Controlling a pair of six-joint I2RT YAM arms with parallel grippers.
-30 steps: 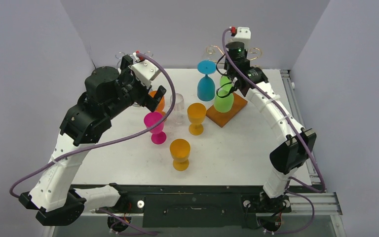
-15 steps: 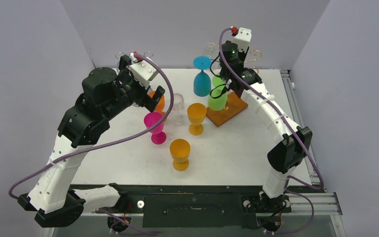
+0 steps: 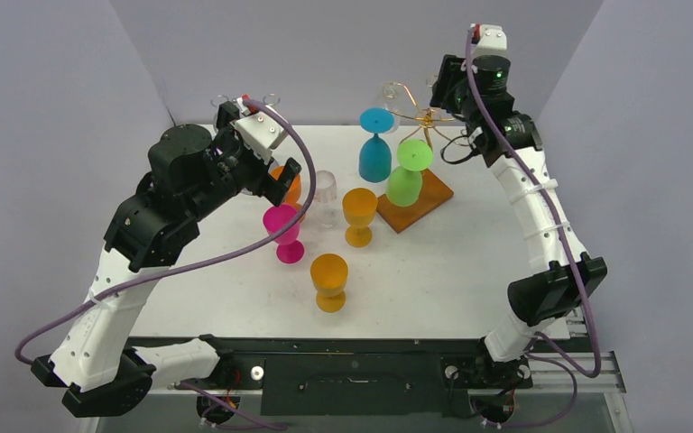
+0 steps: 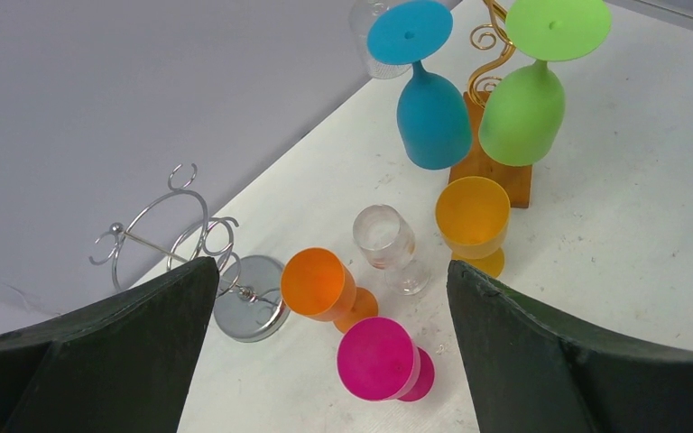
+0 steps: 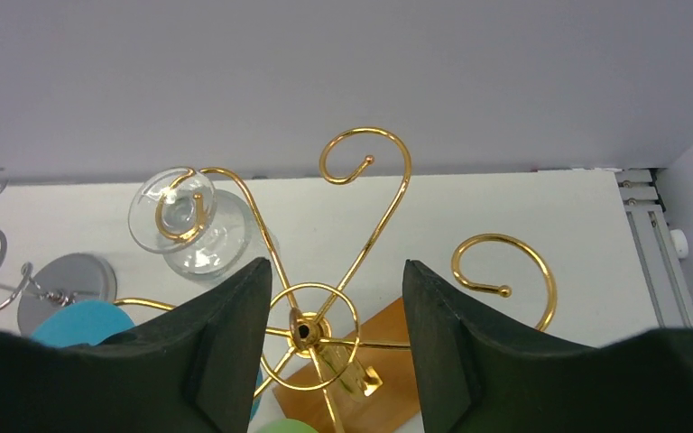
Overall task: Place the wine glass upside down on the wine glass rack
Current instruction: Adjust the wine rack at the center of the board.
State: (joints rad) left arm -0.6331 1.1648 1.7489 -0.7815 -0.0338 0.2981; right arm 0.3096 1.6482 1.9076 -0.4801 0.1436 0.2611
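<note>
- The white table (image 3: 469,262) carries two racks and a scatter of glasses.
- The left arm (image 3: 144,225) arches over the table's left side. Its claw (image 4: 329,266) is spread wide and holds nothing, hovering above the standing glasses.
- The right arm (image 3: 541,216) reaches up at the far right. Its claw (image 5: 336,266) is raised over the top of the gold rack, fingers parted, gripping nothing.
- The gold rack (image 3: 424,117) stands on a wooden base (image 3: 415,207) at the far middle of the table, its curled hooks fanning out from a centre ring.
- The silver rack (image 4: 180,244), on a round metal foot, stands at the far left, partly hidden by the left arm in the top view.
- The green glass (image 3: 408,180) hangs upside down from the gold rack, foot up and bowl down over the wooden base, apart from both claws.
- The blue glass (image 3: 376,158) hangs upside down just left of the green one.
- A clear glass (image 5: 189,221) hangs in a hook at the back of the gold rack.
- Standing upright on the table:
  - a yellow glass (image 3: 359,215) near the base
  - a pink glass (image 3: 282,230) to its left
  - an orange glass (image 3: 329,280) nearest the arms
  - a second orange glass (image 4: 316,281) under the left claw
  - a small clear glass (image 4: 383,239) between that one and the yellow one
</note>
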